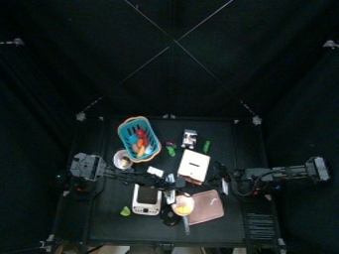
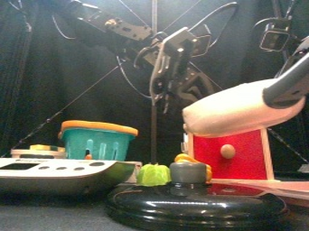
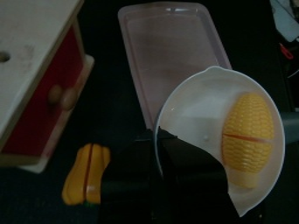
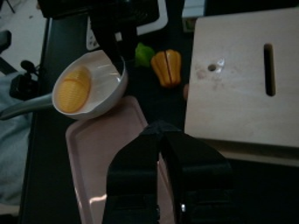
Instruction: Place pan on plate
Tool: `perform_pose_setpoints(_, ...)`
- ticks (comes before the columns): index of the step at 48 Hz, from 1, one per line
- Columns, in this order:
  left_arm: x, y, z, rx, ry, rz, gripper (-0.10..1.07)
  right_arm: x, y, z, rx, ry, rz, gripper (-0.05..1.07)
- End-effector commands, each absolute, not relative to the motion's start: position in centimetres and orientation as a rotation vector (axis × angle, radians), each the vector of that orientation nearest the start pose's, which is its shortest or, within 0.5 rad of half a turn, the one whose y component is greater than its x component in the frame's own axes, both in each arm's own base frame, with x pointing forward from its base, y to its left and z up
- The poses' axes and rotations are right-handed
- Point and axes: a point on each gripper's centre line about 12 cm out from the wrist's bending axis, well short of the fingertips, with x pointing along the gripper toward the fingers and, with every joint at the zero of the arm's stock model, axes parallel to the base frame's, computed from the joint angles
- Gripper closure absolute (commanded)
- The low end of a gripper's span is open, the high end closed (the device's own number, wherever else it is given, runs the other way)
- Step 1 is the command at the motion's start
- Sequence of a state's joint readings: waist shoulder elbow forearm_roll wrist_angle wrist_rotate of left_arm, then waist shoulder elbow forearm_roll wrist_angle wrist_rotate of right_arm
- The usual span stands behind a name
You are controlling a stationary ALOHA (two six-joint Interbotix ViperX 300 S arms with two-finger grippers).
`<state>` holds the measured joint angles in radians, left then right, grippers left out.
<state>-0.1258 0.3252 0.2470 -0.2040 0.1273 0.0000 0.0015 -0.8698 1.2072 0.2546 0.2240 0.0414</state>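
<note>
Baskets and boxes fill the left side of the table (image 1: 93, 223). From above, a teal basket (image 1: 138, 137) with an orange rim stands at the back left, and the left arm comes in below it. In the front view the same basket (image 2: 97, 140) stands behind a flat white box (image 2: 60, 169), and a small green thing (image 2: 152, 174) lies beside the box.

Near the middle, the left gripper (image 3: 193, 166) holds the pan (image 3: 233, 136); its jaws are pinched on the pale rim. The pan is lifted and tilted, and a yellow piece (image 3: 250, 131) lies inside it. From the front, the pan (image 2: 236, 110) hangs above a black round lid (image 2: 193, 200).

The pink plate (image 3: 170, 57) lies flat on the table, just behind the pan's rim in the left wrist view. A small yellow-orange toy (image 3: 84, 172) lies near a red and wooden box (image 3: 41, 79).

On the right, the right gripper (image 4: 163, 179) hovers over the plate (image 4: 100, 166). Its jaws are pressed together and hold nothing.
</note>
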Motion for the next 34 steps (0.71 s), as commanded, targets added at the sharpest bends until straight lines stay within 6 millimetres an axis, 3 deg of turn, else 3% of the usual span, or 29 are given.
perform_pose_setpoints(1, 50.7, -7.4, 17.6, -0.161, 0.641, -0.095, 0.55, 19.3, 0.8, 20.8, 0.314, 0.578, -0.019, 1.02)
perform_pose_setpoints(19, 53.3, -8.3, 16.8, -0.162, 0.624, -0.105, 0.55, 18.4, 0.9, 20.8, 0.341, 0.602, -0.017, 1.02)
perform_pose_setpoints(34, 55.2, -7.9, 15.9, -0.167, 0.621, -0.096, 0.55, 18.5, 0.8, 20.6, 0.34, 0.612, -0.02, 1.02)
